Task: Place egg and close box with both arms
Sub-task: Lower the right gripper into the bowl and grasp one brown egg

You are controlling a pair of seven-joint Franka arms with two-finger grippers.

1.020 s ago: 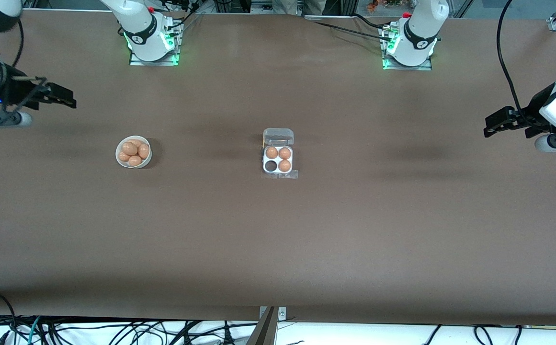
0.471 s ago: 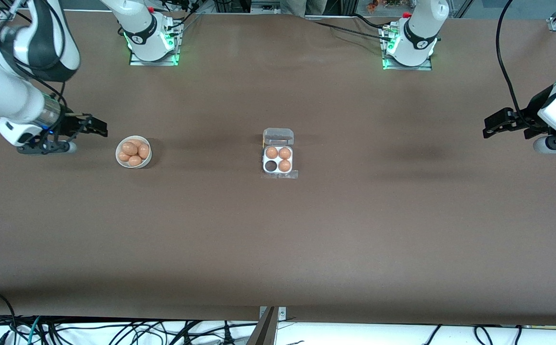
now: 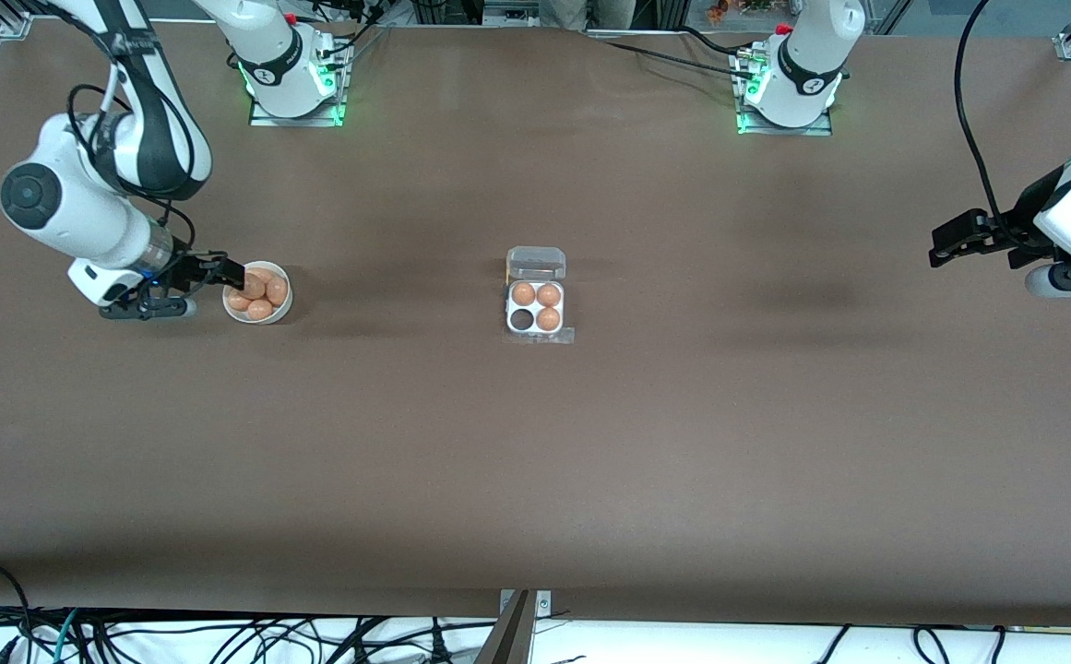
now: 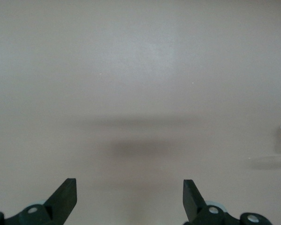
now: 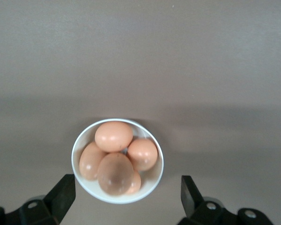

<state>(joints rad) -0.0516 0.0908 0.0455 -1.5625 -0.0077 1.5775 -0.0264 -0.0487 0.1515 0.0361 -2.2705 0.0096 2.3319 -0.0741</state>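
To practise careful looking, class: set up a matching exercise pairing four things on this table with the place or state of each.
Things:
1. bowl
2. box
3. right gripper
4. left gripper

Places or states:
A. open, waiting above bare table at the left arm's end
B. lid up, three eggs in it, one cell empty
C. white, holding a heap of eggs
D. open, at the bowl's rim

Pairs: 1-C, 2-B, 3-D, 4-A

Brown eggs (image 5: 114, 136) in a white bowl (image 5: 155, 178), clear pale box (image 3: 536, 307), brown table (image 3: 683, 443), black hands.
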